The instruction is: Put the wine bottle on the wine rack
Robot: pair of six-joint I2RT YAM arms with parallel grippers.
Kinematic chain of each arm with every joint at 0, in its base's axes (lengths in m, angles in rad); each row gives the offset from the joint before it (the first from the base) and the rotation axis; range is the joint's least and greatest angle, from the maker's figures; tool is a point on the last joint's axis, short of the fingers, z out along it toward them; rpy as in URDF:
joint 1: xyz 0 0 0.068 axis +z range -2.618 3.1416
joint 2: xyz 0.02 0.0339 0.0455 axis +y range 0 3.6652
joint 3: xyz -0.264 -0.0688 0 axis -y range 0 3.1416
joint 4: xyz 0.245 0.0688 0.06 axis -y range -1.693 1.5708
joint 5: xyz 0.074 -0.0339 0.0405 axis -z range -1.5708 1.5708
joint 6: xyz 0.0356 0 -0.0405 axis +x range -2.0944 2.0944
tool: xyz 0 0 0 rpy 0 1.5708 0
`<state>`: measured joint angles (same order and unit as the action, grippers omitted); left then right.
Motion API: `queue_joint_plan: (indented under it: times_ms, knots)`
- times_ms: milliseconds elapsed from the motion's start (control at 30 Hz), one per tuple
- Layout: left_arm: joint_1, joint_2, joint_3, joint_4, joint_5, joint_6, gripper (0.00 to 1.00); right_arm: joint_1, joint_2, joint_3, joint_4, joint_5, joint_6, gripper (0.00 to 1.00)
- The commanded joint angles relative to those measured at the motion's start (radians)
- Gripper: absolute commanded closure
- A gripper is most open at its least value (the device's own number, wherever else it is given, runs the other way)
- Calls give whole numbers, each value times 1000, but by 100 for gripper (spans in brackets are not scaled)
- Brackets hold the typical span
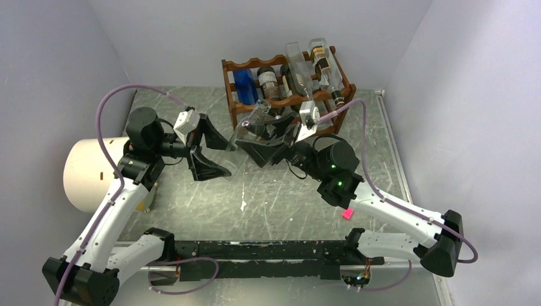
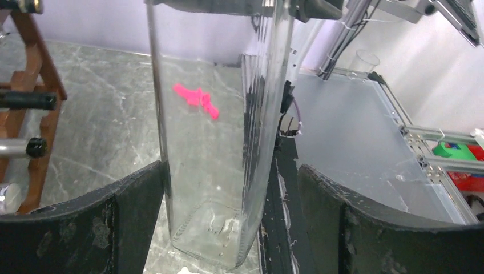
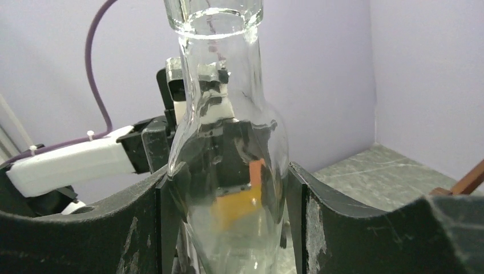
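The wine rack [image 1: 226,89] stands at the far side of the tabletop [image 1: 268,197], just beyond the clear wine bottle [image 1: 247,129]. The bottle's long axis appears to run nearly upright, with the base down. The right pincer [image 3: 228,182] is pinching the shoulder. The left pincer [image 2: 231,171] is spread around the base end.

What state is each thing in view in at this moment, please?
Clear empty glass wine bottle, uncapped, held in front of the rack, not yet on it.
Right tool, shut on the bottle's shoulder.
Left tool, open around the bottle's base.
Reddish-brown wooden wine rack, upright, partly loaded.
Other bottles, lying on the rack.
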<state>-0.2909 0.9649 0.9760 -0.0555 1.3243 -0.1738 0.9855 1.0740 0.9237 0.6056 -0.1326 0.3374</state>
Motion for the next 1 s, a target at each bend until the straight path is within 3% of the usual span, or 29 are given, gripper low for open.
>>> queue_joint_plan:
  times_ms: [0,300,600,667,733,833,900,967]
  knots:
    - [-35,-11,-31,129,76,-41,11,-3,9,55,86,-41,31,100]
    - [-70,47,-41,250,31,-175,15,-3,32,48,165,-110,53,100]
    - [-105,63,-70,326,20,-202,15,-4,20,4,268,-123,66,100]
    - [-121,74,-70,365,28,-245,24,-3,18,1,280,-127,66,100]
    - [-130,84,-50,354,31,-232,42,-4,18,-6,287,-126,70,100]
    - [-132,82,-12,259,-5,-114,89,-3,5,-14,273,-126,74,100]
    - [-132,67,10,172,-49,-12,93,-3,-15,-19,238,-106,70,92]
    - [-132,45,23,122,-87,78,93,-3,-47,-25,182,-76,71,72]
